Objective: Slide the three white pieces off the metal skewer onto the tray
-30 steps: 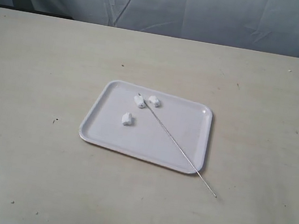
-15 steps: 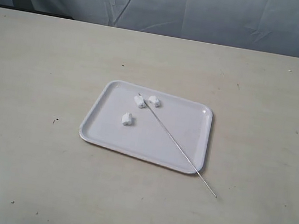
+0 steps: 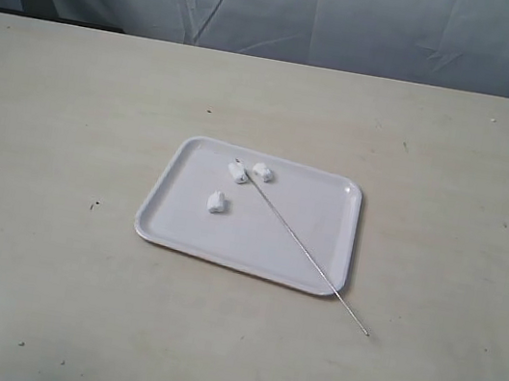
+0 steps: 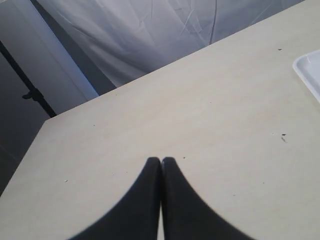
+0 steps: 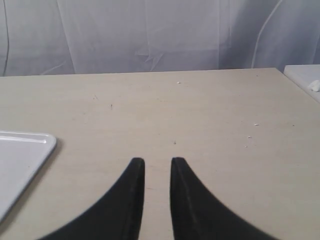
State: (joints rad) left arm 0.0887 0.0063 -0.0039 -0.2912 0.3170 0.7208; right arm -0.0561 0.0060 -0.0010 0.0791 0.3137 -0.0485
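Three small white marshmallow-like pieces (image 3: 216, 203) rest, none stirs

We see them on the glossy white rectangular tray (image 3: 180, 227), with the thin grey metal skewer (image 3: 303, 252) beside two. Nothing on the tray has moved this past second, so the task is likely finished. Left fingers (image 4: 145, 200) touch and right fingers (image 5: 130, 200) stand narrowly apart, both empty above the bench (image 3: 71, 121).
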